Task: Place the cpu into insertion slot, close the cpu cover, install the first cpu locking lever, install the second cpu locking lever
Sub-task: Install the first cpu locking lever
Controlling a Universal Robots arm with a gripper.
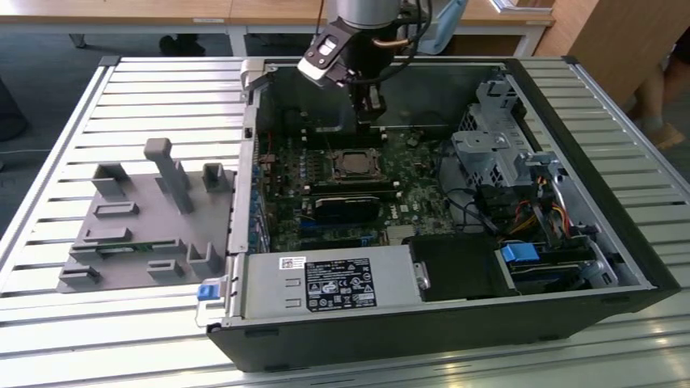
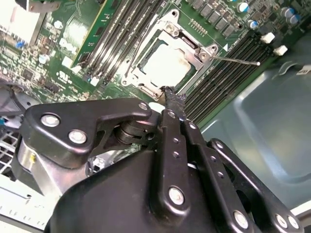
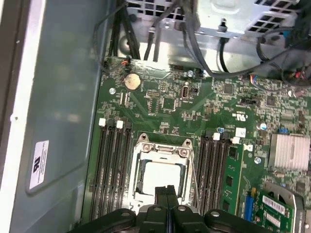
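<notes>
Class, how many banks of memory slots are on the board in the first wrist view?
2. One bank runs along one side of the cpu; the other bank runs along its opposite side. The gripper may hide more.

The small square silvery-grey metal cpu looks smooth and matt, the square silver metal cpu cover gleams, and the green circuit board looks glossy.
</notes>
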